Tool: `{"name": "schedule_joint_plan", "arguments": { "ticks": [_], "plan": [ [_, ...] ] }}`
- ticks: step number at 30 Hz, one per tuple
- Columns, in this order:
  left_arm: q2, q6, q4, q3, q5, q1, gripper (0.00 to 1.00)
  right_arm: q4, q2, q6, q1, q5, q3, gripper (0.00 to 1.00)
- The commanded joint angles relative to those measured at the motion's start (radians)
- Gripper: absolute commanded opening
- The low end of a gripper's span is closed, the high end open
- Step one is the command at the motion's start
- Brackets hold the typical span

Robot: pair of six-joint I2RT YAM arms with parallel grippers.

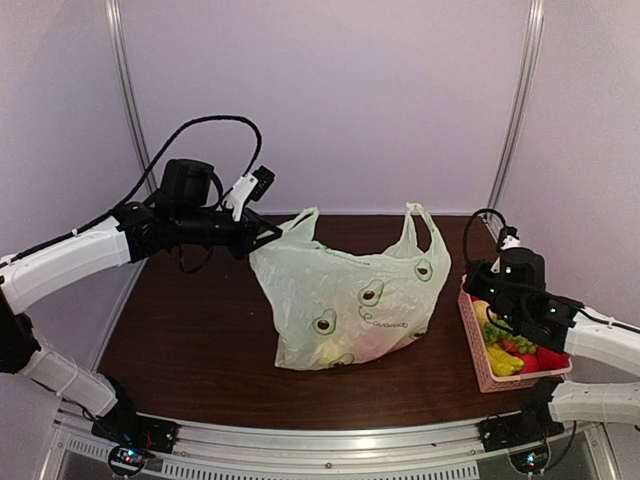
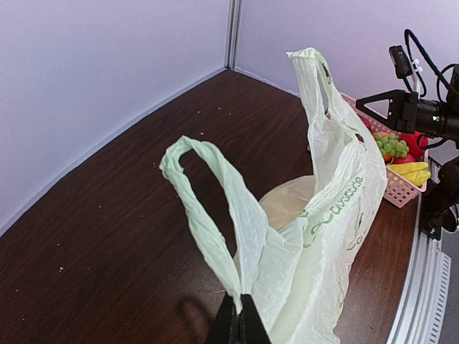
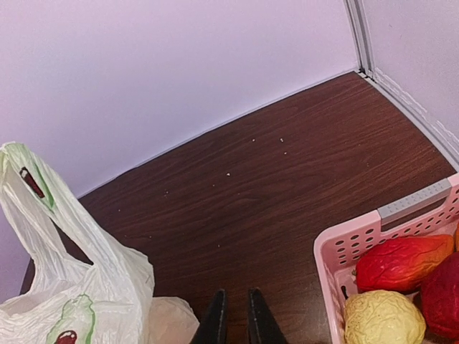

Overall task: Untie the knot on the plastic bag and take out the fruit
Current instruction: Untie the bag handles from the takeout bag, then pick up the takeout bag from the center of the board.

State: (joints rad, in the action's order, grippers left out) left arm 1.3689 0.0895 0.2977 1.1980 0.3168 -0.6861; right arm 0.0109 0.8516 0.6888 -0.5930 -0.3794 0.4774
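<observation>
The pale green plastic bag [image 1: 350, 300] stands on the brown table, mouth open, its two handle loops apart. The knot is out of view. My left gripper [image 1: 270, 232] is shut on the base of the left handle loop [image 2: 208, 208] and holds it up; in the left wrist view the left gripper [image 2: 240, 304] pinches the plastic. The other loop [image 1: 415, 230] stands free. My right gripper [image 3: 235, 315] hovers over bare table between the bag [image 3: 79, 301] and the basket, narrowly open with nothing in it. Yellow fruit [image 3: 384, 319] lies in the basket.
A pink slatted basket [image 1: 470, 330] sits at the table's right edge with yellow and red fruit and green grapes [image 2: 391, 145]. White walls and corner posts close in the back and sides. A metal rail runs along the near edge.
</observation>
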Motion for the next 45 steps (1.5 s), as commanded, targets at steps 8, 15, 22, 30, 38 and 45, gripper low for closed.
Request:
{"name": "schedule_joint_plan", "arguments": {
  "ticks": [8,15,22,30,38,45],
  "plan": [
    [0.005,0.003,-0.041,-0.008,0.059,0.01,0.0,0.004,-0.051,-0.317,0.02,0.342,0.097,0.56],
    [0.009,0.001,-0.04,-0.006,0.067,0.01,0.0,-0.148,0.049,-0.369,0.021,0.393,0.272,0.71],
    [0.007,0.0,-0.039,-0.008,0.07,0.01,0.0,-0.306,0.234,-0.417,0.031,0.241,0.472,0.78],
    [0.007,-0.003,-0.038,-0.006,0.073,0.01,0.0,-0.334,0.403,-0.459,0.035,0.187,0.589,0.79],
    [0.008,-0.011,-0.029,0.0,0.08,0.01,0.0,-0.263,0.523,-0.468,0.036,0.033,0.668,0.69],
    [-0.002,-0.024,-0.019,0.006,0.054,0.033,0.0,-0.183,0.57,-0.46,0.051,0.051,0.734,0.33]
  ]
}}
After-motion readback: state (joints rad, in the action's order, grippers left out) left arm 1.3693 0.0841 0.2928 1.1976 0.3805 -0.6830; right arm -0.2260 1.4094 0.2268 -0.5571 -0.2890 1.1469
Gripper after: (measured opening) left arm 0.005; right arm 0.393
